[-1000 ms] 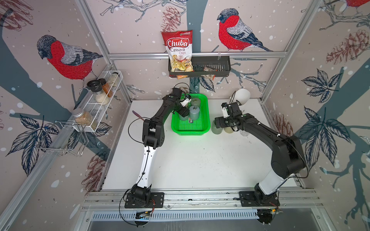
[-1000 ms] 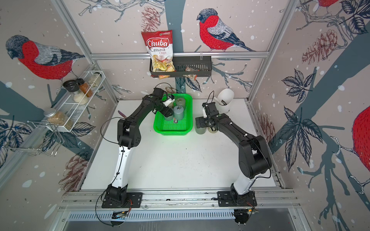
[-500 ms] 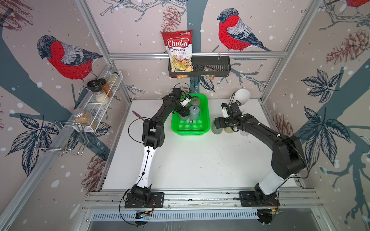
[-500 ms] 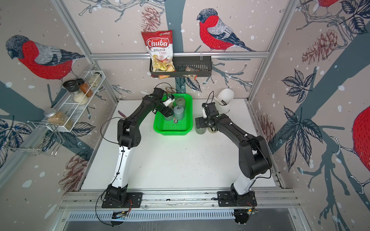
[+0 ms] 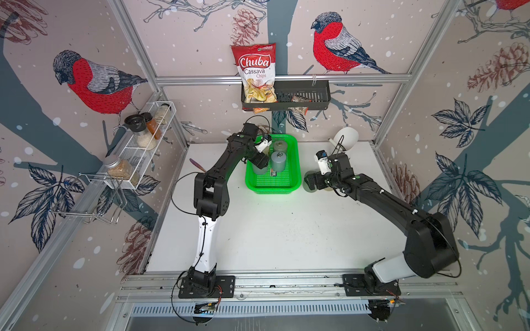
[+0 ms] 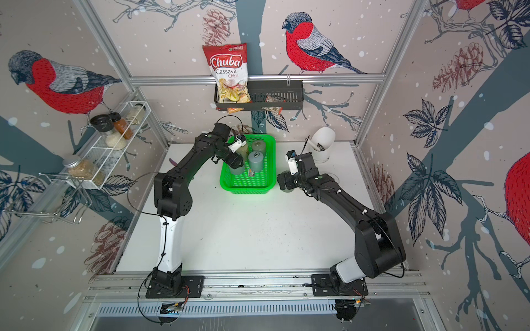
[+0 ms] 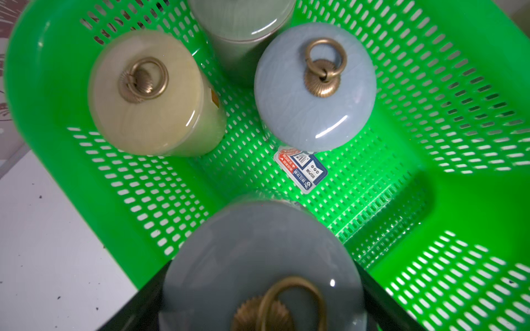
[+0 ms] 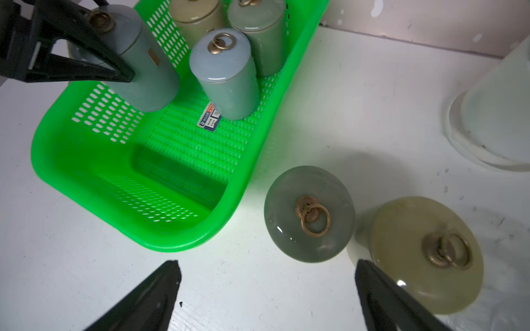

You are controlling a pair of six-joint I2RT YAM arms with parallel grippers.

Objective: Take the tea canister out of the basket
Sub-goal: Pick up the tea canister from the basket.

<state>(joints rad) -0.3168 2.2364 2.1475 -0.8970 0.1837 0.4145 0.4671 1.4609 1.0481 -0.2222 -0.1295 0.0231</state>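
Left gripper (image 5: pixel 259 166) was pinched on the grey canister (image 8: pixel 143 71), and from a second earlier it had moved up and a little sideways. It was a little above its earlier spot, still inside the basket (image 5: pixel 271 187) against the left wall, toward the near-left corner. The canister leaned a little in the grip, and whether its base was off the mesh floor, I couldn't tell.

The rest of the basket matched the earlier look. The pale blue canister (image 7: pixel 314 86) stood upright in the middle, right by the sticker (image 7: pixel 301 169). The cream canister (image 7: pixel 146 94) and the green canister (image 7: pixel 241 25) stood side by side at the far end. The basket itself had not shifted and sat at the middle of the far edge of the table (image 5: pixel 286 229).

Over on the other side, the right gripper (image 8: pixel 266 268) was spread wide and empty, well above the table just off the basket's near-right corner, a little higher and to the side of where it had been. Next to it the olive canister (image 8: pixel 309 213) and the yellow canister (image 8: pixel 427 252) stood upright on the table, close together, just beside the basket's right wall. The white cup (image 5: pixel 345 139) stood by the far right corner.
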